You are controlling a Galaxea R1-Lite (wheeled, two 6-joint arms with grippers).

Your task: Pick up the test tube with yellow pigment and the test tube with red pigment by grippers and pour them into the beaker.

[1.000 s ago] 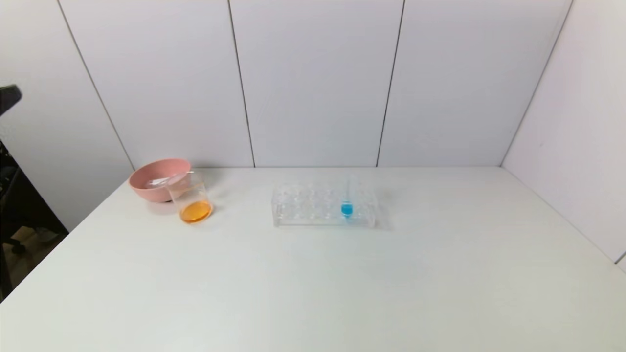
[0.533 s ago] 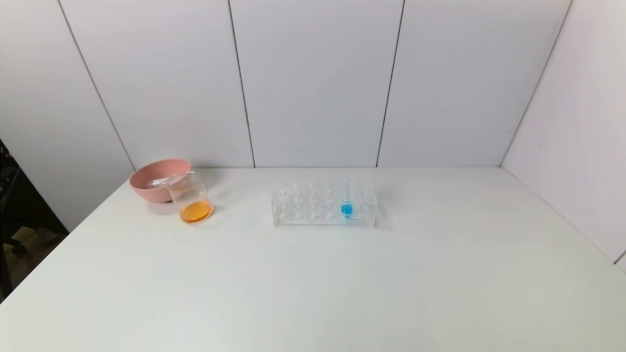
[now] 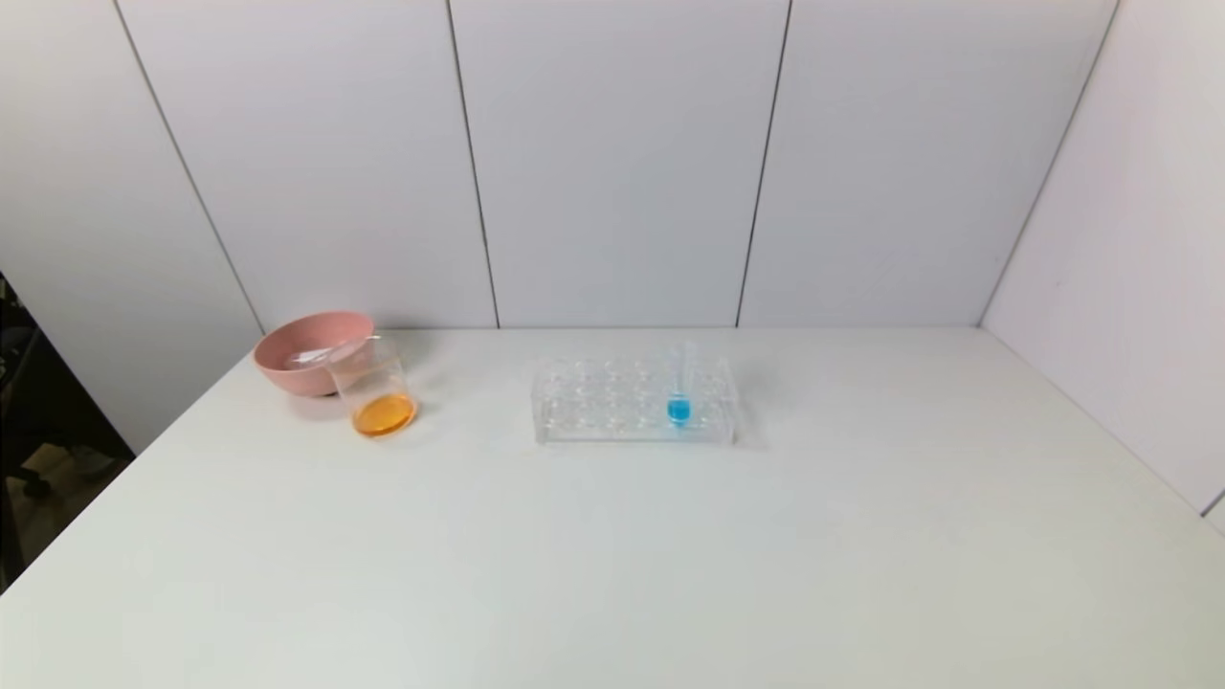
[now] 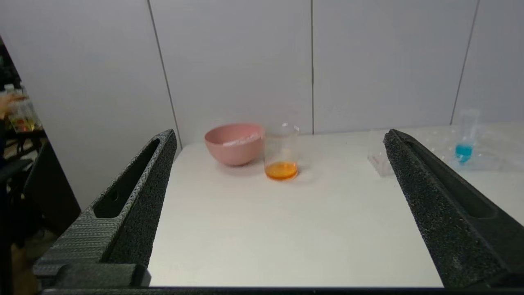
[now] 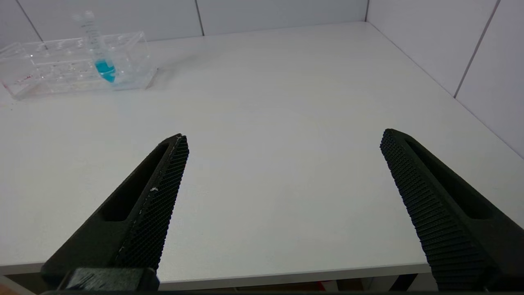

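Observation:
The beaker [image 3: 376, 388] stands upright at the table's far left with a shallow layer of orange liquid in its bottom; the left wrist view shows the beaker [image 4: 281, 153] too. No test tube with yellow pigment or with red pigment shows in any view. My left gripper [image 4: 280, 135] is open and empty, held back at the table's near edge and facing the beaker from a distance. My right gripper [image 5: 284, 135] is open and empty too, above the near edge on the right side. Neither gripper appears in the head view.
A pink bowl [image 3: 306, 359] sits just behind the beaker, with something pale and clear lying inside. A clear tube rack [image 3: 632, 402] stands mid-table and holds one tube of blue liquid [image 3: 679, 388]. White walls close the back and right of the table [image 3: 612, 574].
A dark shape at the head view's left edge one second ago has gone out of view. The beaker, bowl and rack have not moved.

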